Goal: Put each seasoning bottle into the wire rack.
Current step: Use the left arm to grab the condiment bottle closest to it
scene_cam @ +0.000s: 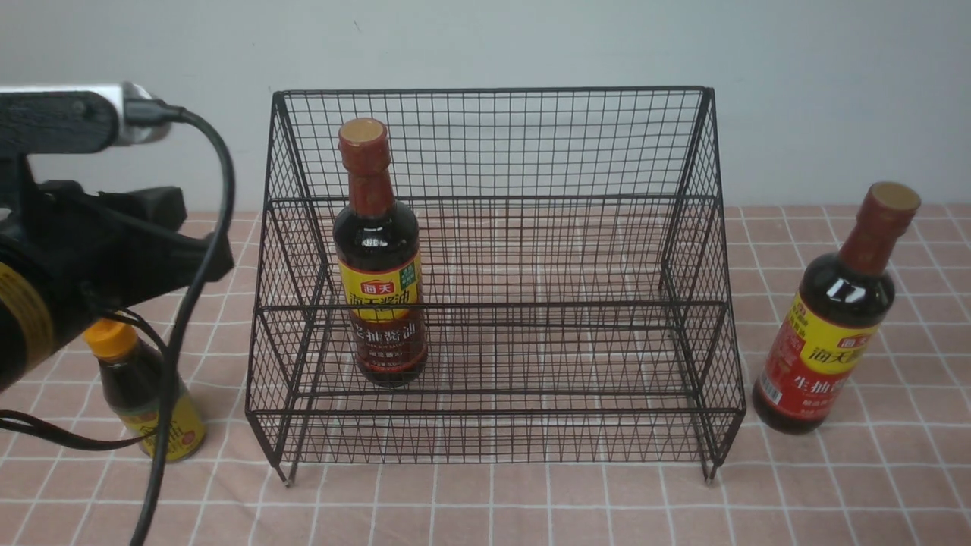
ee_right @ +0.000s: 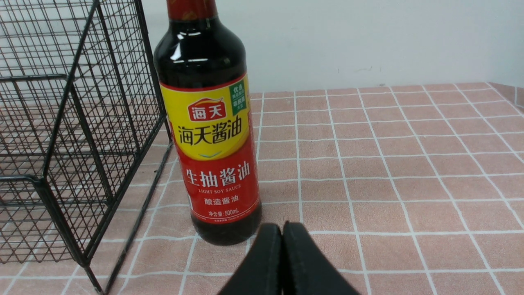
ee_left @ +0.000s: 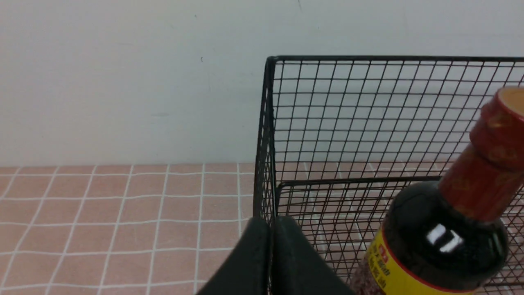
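Tall bottle (scene_cam: 379,258) is standing inside the wire rack (scene_cam: 531,144); red-labelled bottle (scene_cam: 831,318) is standing just right of the rack; short bottle (scene_cam: 148,394) is sitting left of it, half hidden behind the left arm (scene_cam: 76,250). Wrist views are showing left gripper (ee_left: 270,262) and right gripper (ee_right: 282,262) pressed together, empty.

A plain pale wall (scene_cam: 834,91) backs a pink checked tablecloth (scene_cam: 834,500).

The table (scene_cam: 531,504) wears a pink cloth with a white grid. The black wire rack (scene_cam: 493,414) stands on its short legs near the middle. A short orange-capped bottle (scene_cam: 184,434) stands upright off its left side and a tall red-labelled bottle (scene_cam: 823,349) off its right, both directly on the cloth.
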Motion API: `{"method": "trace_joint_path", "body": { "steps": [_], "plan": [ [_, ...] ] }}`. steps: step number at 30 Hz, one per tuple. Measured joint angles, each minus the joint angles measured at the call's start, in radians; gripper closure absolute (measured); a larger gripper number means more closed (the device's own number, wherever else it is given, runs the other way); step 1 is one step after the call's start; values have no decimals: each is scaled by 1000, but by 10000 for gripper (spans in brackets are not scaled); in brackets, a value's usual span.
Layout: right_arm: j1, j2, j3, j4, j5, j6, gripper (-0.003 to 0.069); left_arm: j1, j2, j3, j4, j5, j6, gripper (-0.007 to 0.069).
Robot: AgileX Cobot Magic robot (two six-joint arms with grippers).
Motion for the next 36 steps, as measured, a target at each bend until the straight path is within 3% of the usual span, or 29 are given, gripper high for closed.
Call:
{"method": "trace_joint_path", "body": {
  "steps": [4,16,21,28,36],
  "plan": [
    [0,0,0,0,0,0,673,45,-8,0,7,5,0,622],
    [0,0,0,0,0,0,673,359,-3,0,33,-49,30,610],
    [0,0,0,0,0,0,673,366,-3,0,89,-156,4,610],
    [0,0,0,0,0,0,673,365,-12,0,269,-228,-52,610],
    [0,0,0,0,0,-1,673,365,-12,0,449,-244,-254,610]
  ]
}}
